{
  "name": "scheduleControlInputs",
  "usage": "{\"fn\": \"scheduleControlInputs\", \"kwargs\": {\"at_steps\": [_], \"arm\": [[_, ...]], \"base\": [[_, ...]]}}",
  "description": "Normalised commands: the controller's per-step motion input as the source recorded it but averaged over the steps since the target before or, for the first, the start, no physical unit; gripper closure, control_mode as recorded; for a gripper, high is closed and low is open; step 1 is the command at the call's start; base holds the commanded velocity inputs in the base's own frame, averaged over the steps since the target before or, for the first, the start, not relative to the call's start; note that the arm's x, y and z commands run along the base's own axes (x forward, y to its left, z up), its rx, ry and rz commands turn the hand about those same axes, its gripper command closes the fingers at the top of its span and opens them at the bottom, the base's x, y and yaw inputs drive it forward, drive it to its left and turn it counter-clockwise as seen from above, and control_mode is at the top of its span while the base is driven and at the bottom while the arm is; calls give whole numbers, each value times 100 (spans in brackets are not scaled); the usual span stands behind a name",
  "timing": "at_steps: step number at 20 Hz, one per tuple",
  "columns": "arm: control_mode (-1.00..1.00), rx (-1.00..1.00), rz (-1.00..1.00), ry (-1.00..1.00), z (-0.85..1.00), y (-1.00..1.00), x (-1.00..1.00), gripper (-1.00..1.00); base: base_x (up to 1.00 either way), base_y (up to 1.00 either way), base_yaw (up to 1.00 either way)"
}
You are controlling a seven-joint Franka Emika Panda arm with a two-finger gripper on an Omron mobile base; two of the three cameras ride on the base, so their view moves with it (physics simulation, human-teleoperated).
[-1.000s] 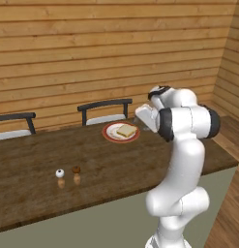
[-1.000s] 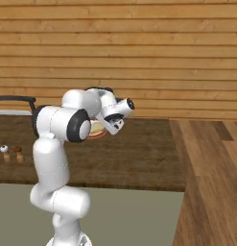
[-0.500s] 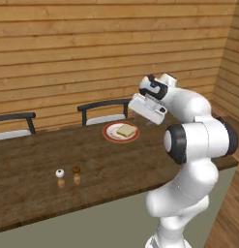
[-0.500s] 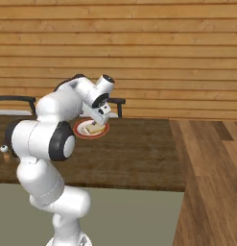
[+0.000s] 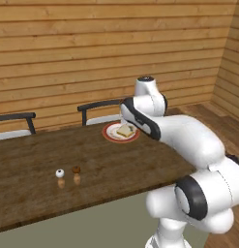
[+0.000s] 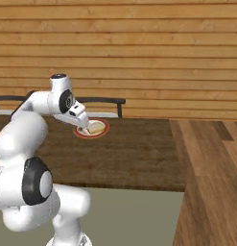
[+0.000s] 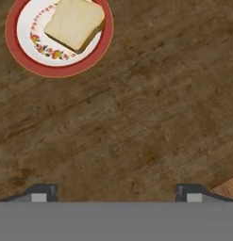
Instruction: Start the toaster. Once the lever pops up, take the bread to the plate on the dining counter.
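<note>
Wood-plank walls back the dining counter (image 5: 101, 160), where the bread (image 7: 74, 23) lies on the plate (image 7: 23, 59), whose white face carries a small floral border but no readable writing. Above bare counter beside it, the gripper (image 7: 115, 190) hangs wide open, holding nothing.

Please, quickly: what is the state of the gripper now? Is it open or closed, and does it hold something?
Gripper: open, holding nothing; the bread lies on the plate.
</note>
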Motion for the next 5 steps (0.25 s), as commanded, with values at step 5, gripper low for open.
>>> {"fn": "scheduleControlInputs", "kwargs": {"at_steps": [5], "arm": [[-100,-15,1,-13,11,0,-100,-100]], "base": [[0,0,0]]}}
